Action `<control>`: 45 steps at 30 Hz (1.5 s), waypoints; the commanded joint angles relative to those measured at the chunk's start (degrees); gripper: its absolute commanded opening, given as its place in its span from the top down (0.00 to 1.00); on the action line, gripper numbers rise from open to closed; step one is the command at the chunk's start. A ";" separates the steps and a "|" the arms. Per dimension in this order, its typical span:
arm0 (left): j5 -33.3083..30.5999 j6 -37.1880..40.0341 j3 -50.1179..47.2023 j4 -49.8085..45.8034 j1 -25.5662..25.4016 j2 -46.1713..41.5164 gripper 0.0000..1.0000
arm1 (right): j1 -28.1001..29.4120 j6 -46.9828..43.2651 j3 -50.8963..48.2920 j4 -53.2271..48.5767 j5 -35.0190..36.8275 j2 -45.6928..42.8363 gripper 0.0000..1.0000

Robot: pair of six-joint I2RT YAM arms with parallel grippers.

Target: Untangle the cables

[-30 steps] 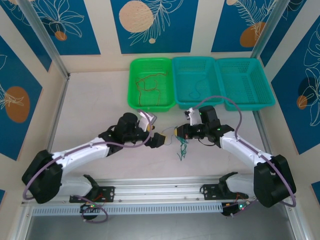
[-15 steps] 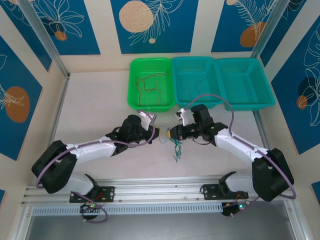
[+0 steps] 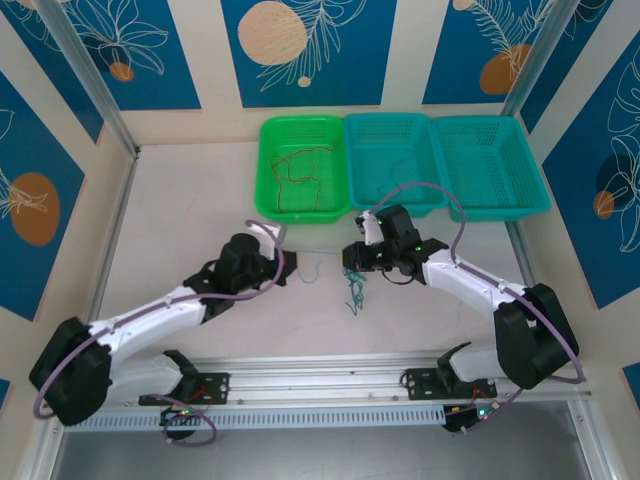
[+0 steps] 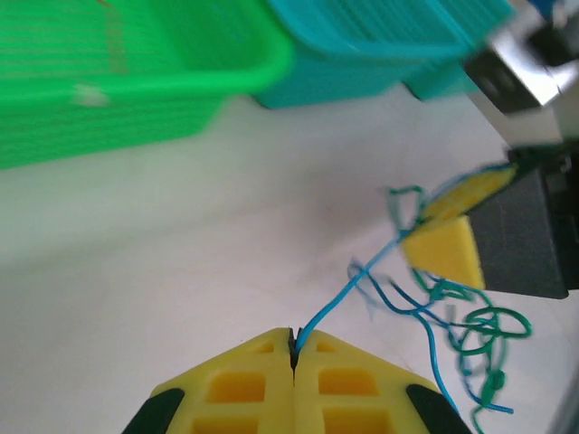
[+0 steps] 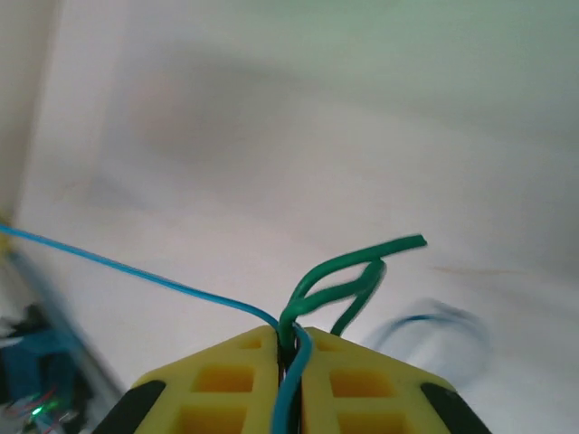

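**Holding one blue cable (image 4: 348, 298) taut, knot not yet cleared**

Nearest me, a green-and-blue clump (image 3: 352, 296) hangs from my right gripper, unsorted. Just beyond, my left gripper (image 4: 292, 341) is clamped on the blue cable. My right gripper (image 5: 289, 342) pinches that cable plus a green cable (image 5: 339, 276). Farthest, red-brown cables (image 3: 298, 170) rest in the green basket (image 3: 266, 170), which I judge already sorted.
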 commanded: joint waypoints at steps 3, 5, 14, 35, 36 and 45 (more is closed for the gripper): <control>-8.43 -1.54 -1.39 -5.75 3.85 -7.90 1.00 | -6.39 4.41 -2.95 -8.12 11.44 3.71 0.73; -8.35 -1.61 -1.54 -6.69 4.51 -9.30 1.00 | -7.18 4.23 -3.10 -8.11 11.30 3.95 0.74; -5.70 -2.58 -1.90 -6.35 5.24 -8.73 1.00 | -3.49 1.55 -1.97 -7.91 11.52 -3.18 0.70; -10.52 -2.55 1.30 -15.40 5.58 -13.57 1.00 | 21.37 -9.49 11.67 -2.82 30.82 20.28 0.44; -12.10 -2.97 1.66 -17.06 5.62 -14.29 1.00 | 20.67 -7.97 11.90 -3.70 32.35 21.02 0.46; -18.80 -8.98 2.20 -30.22 15.95 -21.18 1.00 | 11.58 3.41 3.94 -8.55 36.22 16.80 0.65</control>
